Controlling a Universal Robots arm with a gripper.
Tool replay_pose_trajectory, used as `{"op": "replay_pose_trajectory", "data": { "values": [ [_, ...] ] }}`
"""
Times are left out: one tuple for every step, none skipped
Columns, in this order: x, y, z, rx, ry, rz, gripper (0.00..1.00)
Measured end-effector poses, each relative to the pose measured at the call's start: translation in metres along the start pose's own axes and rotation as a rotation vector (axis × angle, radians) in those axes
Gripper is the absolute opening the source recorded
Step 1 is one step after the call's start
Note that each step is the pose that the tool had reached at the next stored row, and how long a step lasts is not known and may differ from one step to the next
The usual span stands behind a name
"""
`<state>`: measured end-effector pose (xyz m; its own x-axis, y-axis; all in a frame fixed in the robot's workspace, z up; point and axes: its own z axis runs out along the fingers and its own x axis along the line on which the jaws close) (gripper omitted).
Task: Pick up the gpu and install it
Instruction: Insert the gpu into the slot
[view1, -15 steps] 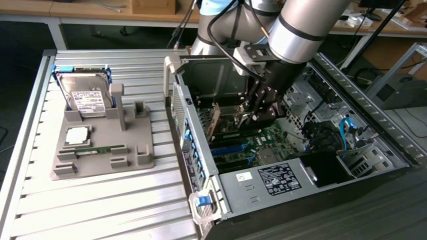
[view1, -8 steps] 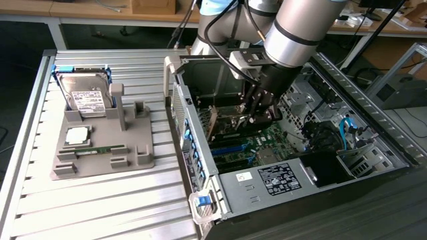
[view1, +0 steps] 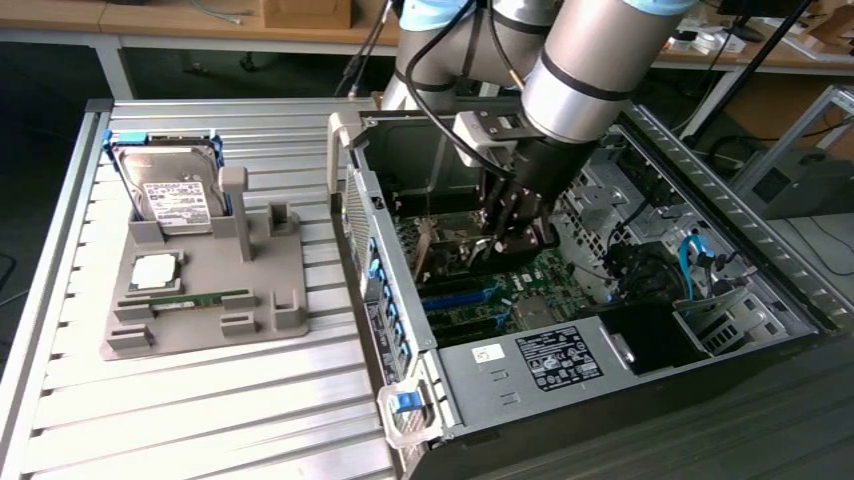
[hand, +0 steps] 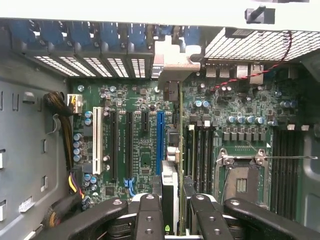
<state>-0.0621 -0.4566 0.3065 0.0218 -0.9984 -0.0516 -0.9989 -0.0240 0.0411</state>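
Clenching my claw on the gpu, I hold it edge-on over the motherboard inside the computer case: pickup done, seating apparently unfinished.

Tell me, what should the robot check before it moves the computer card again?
1. gpu gripped in the tool: ok.
2. Tool inside the open computer case, above the motherboard: ok.
3. Long blue slot free of other cards: ok.
4. gpu lined up with that slot: cannot tell.
5. Hard drive and RAM stick on the grey tray, outside the case: ok.
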Motion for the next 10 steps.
{"op": "replay_pose_trajectory", "data": {
  "values": [
    [0.0001,0.0,0.0013,-0.0001,0.002,0.0,0.27],
    [0.0001,0.0001,0.0024,-0.0001,0.0034,0.0,0.27],
    [0.0002,0.0002,0.0035,-0.0002,0.0047,0.0,0.27],
    [0.0002,0.0003,0.0045,-0.0001,0.0058,0.0,0.27],
    [0.0003,0.0006,0.0057,-0.0001,0.0068,0.0,0.27],
    [0.0003,0.0011,0.0066,-0.0002,0.0076,0.0,0.27],
    [0.0003,0.0017,0.0075,-0.0002,0.0082,0.0,0.27],
    [0.0004,0.0024,0.0083,-0.0002,0.0088,0.0,0.27],
    [0.0004,0.0032,0.0091,-0.0002,0.0096,0.0,0.27],
    [0.0005,0.0039,0.0097,-0.0002,0.011,0.0,0.27]
  ]
}}
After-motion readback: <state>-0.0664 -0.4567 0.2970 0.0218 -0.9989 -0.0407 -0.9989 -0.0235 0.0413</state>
